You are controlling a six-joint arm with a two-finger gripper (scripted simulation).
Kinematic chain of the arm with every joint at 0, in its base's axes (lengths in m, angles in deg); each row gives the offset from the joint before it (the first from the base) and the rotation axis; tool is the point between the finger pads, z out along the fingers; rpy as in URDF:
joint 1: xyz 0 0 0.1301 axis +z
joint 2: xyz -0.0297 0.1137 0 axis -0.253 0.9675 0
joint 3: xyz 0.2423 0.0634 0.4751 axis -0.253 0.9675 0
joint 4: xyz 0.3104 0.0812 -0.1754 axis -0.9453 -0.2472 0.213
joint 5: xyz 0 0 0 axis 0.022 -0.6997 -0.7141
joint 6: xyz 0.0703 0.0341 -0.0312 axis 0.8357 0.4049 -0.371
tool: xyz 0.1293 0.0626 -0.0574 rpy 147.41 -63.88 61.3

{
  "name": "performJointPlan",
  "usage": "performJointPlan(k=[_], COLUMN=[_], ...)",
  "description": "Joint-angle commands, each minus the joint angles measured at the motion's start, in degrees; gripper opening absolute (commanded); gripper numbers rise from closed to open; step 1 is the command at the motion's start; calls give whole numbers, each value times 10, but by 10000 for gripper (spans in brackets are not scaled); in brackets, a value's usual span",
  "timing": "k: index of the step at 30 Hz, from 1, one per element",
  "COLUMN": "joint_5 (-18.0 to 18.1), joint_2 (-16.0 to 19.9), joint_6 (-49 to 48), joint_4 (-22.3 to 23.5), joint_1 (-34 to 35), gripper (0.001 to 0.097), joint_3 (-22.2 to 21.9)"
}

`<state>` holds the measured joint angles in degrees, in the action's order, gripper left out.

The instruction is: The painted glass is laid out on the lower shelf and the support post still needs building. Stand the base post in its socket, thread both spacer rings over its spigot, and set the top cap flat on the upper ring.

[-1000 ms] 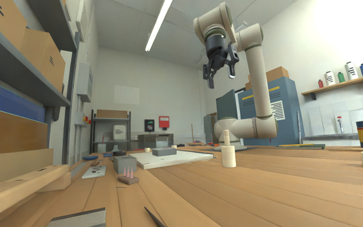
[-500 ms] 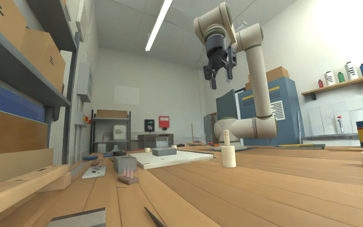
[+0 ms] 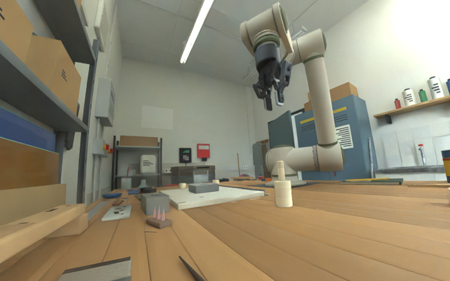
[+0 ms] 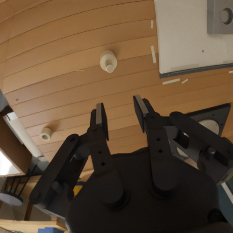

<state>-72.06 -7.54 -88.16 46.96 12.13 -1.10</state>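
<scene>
The grey socket block (image 4: 221,17) is cut off by the wrist camera's edge; it sits on the white board (image 3: 209,195) with its round hole facing up (image 3: 203,188). The cream base post (image 3: 283,185) (image 4: 108,61) stands upright on the bare table, spigot up, apart from the board. One cream ring (image 4: 45,134) lies on the table further off. Two small cream pieces (image 3: 182,185) (image 3: 216,181) sit behind the board. My gripper (image 3: 272,99) (image 4: 120,109) hangs high above the table, partly closed and empty.
The white board's edge lies left of the post. A grey block (image 3: 154,202) and a brown pad with pink spikes (image 3: 159,218) sit left of the board. The arm's base (image 3: 285,162) stands behind the post. Shelving lines the left wall.
</scene>
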Motion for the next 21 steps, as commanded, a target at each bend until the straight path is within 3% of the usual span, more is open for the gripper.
performJointPlan(k=[1, 21], joint_5=[0, 1], joint_2=[0, 0], joint_6=[0, 0], joint_4=[0, 0], joint_1=[0, 0], gripper=[384, 360], joint_3=[-1, 0])
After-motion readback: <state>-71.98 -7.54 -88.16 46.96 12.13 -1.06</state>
